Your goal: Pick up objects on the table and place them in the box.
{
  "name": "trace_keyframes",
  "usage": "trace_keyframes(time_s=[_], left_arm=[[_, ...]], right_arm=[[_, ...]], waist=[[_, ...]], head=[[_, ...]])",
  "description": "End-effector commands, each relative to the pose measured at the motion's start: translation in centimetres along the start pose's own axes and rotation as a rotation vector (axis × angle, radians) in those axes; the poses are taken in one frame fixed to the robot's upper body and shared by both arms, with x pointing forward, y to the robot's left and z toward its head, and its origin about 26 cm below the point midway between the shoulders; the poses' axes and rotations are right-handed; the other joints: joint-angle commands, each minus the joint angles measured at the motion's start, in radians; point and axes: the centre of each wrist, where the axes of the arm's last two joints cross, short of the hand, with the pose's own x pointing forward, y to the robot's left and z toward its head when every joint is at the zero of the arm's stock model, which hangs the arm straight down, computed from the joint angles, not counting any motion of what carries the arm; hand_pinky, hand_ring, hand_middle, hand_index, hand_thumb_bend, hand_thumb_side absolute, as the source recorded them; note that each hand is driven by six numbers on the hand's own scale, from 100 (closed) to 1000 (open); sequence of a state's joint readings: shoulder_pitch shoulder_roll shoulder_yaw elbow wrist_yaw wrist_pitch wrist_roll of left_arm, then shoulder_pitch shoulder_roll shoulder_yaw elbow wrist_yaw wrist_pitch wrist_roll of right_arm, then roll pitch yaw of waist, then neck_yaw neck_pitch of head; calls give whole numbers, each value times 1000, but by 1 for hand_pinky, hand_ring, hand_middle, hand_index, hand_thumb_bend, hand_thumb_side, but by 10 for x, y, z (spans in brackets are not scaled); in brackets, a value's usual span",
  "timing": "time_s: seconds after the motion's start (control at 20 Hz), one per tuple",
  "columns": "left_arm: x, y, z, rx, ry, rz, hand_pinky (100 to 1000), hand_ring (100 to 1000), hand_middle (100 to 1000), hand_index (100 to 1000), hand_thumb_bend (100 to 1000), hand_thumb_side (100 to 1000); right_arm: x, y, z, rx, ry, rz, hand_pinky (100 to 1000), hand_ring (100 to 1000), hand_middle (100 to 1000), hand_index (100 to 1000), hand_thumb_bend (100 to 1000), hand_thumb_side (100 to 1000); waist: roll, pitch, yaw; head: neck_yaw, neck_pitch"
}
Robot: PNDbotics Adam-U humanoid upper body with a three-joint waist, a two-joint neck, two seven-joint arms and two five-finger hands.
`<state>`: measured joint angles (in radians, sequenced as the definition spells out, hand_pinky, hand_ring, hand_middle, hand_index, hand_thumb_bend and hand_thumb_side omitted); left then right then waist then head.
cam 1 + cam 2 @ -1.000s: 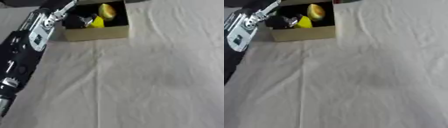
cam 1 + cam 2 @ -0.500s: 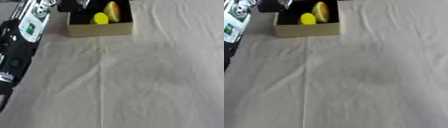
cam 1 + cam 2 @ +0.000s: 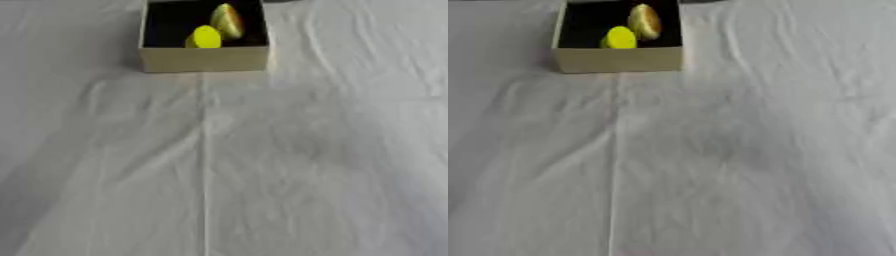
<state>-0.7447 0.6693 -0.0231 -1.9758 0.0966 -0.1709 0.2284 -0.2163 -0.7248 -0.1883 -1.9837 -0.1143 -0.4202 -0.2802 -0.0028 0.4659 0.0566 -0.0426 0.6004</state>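
— Hands first: where are they, and what are they holding?

— Neither hand shows in either eye view, so how their fingers stand, or whether they hold anything, cannot be told.

— Then what is nearest to where they would work?

— Wide white cloth [image 3: 289, 165] covering the table, creased, with one long fold line running straight down from the box toward the near edge. Nothing else can be made out lying on it.

— And the box?

— A small box [image 3: 204, 59] with pale cream walls and a dark inside stands at the far end of the cloth, left of centre, its near wall facing the camera and its far edge cut by the top of the picture.

— What is in it?

— Two things. A bright yellow round object [image 3: 206, 37] sits low against the near wall, roughly in the middle. Just behind it and to its right, a yellow-orange oval object [image 3: 645, 21] stands tilted, leaning toward the right wall. The two look close together; whether they touch I cannot tell.
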Motion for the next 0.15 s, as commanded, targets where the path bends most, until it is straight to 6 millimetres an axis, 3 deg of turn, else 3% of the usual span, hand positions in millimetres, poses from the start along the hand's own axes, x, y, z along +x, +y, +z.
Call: trace_keyframes(time_s=[0.05,0.15], left_arm=[[4,19,6,113,-98,24,827,846,771,828,100,591],[-2,22,19,168,-115,35,834,851,777,833,100,600]], right_arm=[[5,-4,-4,-18,-91,8,911,831,607,812,100,539],[5,-4,-4,-29,-121,-3,909,829,610,812,100,566]], waist=[[-5,-32,6],[-10,-35,12]], head=[[-5,-5],[-5,-6]])
